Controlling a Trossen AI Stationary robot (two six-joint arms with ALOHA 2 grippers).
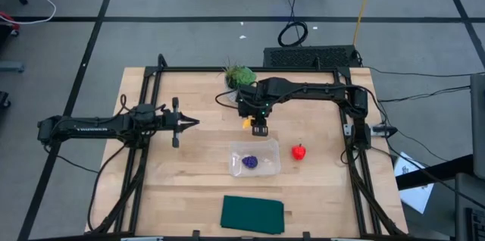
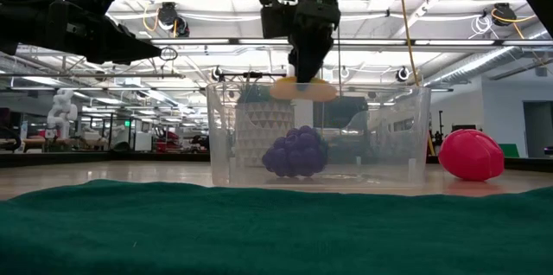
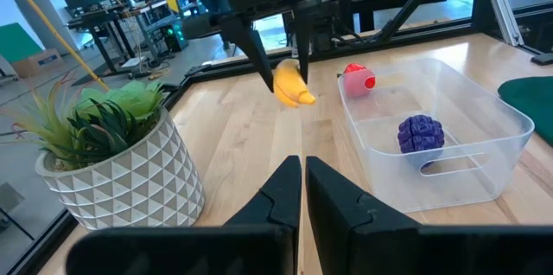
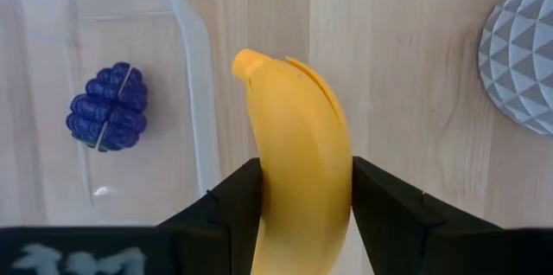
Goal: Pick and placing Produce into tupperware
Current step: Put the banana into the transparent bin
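Observation:
My right gripper (image 1: 260, 126) hangs over the table's middle, shut on the yellow banana (image 4: 298, 128), a little to the far side of the clear tupperware (image 1: 255, 159). A purple grape piece (image 1: 250, 162) lies on the tupperware's floor. The red fruit (image 1: 300, 151) rests on the wood to the right of the tupperware. My left gripper (image 1: 189, 123) waits shut at the table's left, above the wood, pointing level toward the right. My right gripper pinches the banana's two sides (image 4: 298, 188) between its two fingers (image 4: 233, 210), around the middle of its length. The fingers come from above, pointing steeply down, and lie across the banana. The banana (image 2: 304, 90) hangs roughly level, lifted clear of the table, higher than the tupperware's rim.
A potted plant in a white patterned pot (image 1: 239, 76) stands at the far side, close behind my right gripper. A dark green cloth (image 1: 252, 214) lies flat by the near edge. A black frame (image 1: 151, 82) runs around the wooden tabletop.

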